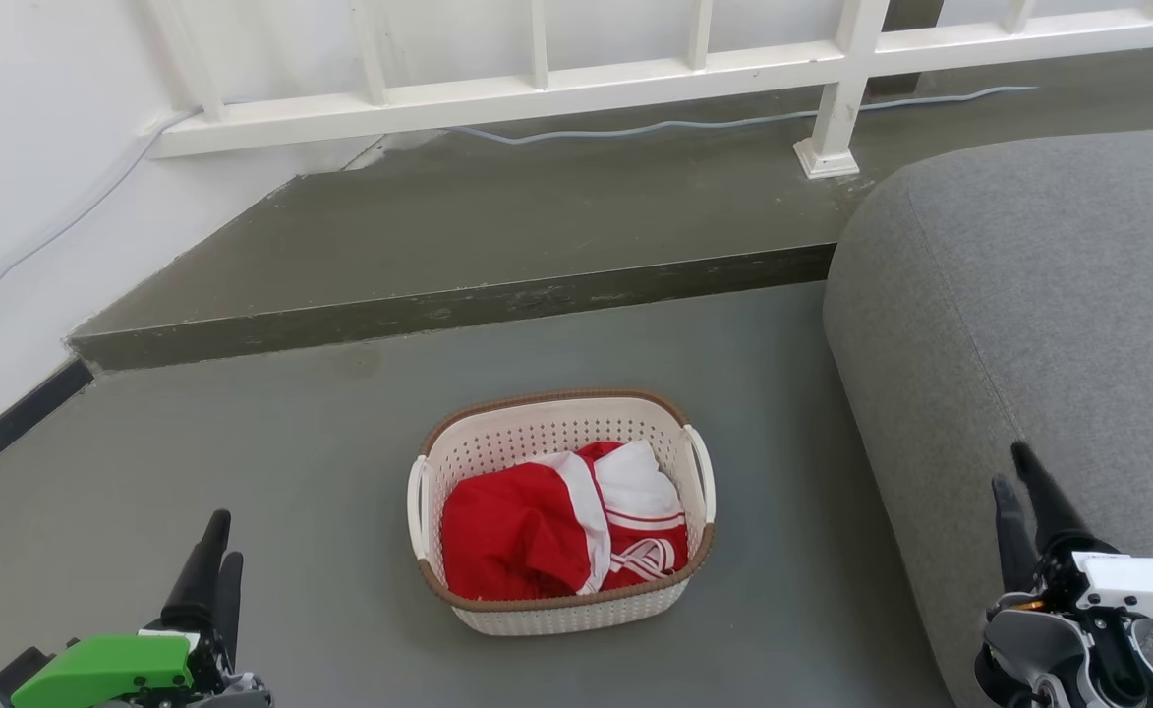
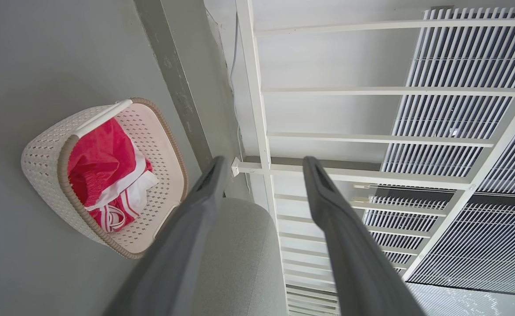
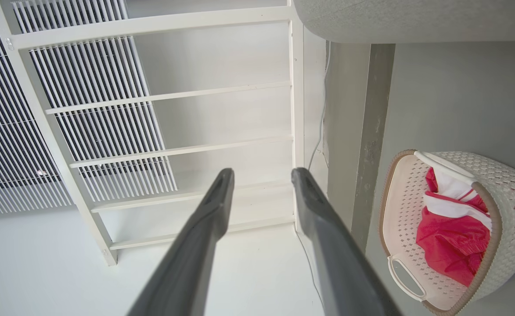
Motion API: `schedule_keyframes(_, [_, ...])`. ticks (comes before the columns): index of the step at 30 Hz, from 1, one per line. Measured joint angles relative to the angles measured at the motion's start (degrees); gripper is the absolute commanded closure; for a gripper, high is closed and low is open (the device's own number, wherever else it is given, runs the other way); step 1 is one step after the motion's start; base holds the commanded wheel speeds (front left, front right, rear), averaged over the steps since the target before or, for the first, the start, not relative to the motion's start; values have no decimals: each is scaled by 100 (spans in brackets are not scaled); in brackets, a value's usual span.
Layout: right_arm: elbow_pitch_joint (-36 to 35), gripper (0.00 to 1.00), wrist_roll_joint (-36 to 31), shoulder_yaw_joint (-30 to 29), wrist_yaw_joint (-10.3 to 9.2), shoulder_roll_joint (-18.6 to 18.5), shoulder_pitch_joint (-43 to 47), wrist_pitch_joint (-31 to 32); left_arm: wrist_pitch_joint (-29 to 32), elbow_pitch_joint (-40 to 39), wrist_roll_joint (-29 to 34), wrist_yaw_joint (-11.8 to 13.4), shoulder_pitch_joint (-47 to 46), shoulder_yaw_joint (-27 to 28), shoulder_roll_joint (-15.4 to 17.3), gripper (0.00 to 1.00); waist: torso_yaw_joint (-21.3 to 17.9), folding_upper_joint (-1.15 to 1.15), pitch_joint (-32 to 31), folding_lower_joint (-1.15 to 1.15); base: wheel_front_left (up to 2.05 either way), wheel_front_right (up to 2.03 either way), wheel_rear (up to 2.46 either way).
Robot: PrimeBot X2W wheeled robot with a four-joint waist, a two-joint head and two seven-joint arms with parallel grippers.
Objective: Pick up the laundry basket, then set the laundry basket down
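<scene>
The laundry basket (image 1: 566, 612) stands on the grey floor in the middle of the head view. It is cream-white and perforated, with a brown rim and a white handle on each side. Red and white clothes (image 1: 517, 531) lie inside it. My left gripper (image 1: 223, 539) hangs at the lower left, open and empty, well to the left of the basket. My right gripper (image 1: 1011, 465) is at the lower right, open and empty, over the sofa's edge. The left wrist view has the left gripper (image 2: 264, 161) with the basket (image 2: 42, 153) off to its left. In the right wrist view, the basket (image 3: 512, 184) lies to the right of the right gripper (image 3: 262, 172).
A grey sofa (image 1: 1028, 295) fills the right side, close to the basket. Behind the basket runs a raised concrete step (image 1: 458, 305), with a white railing (image 1: 537, 93) and a thin cable (image 1: 684, 125) on it. A white wall (image 1: 26, 197) bounds the left.
</scene>
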Motion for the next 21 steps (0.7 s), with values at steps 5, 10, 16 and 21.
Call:
schedule_keyframes(5, [-23, 0, -10, 26, 0, 0, 0, -34, -8, -36, 0, 0, 0, -40, 1, 0, -3, 0, -5, 0, 0, 0, 0])
schedule_keyframes(10, [-41, 0, -56, 59, 0, -1, -1, -103, -62, -107, 0, 0, -1, -99, 2, 0, -8, 0, -13, 0, 0, 0, 0])
schedule_keyframes(16, [-78, 0, -134, 111, 0, -5, -1, -208, -127, -174, 0, 0, -2, -162, 3, 0, -12, 0, -24, 0, 0, 0, 0])
schedule_keyframes(21, [-120, 0, -344, 198, 0, -35, -7, -303, -178, -280, 1, 0, -4, -237, 5, 0, -14, 0, -33, 0, 0, 0, 0])
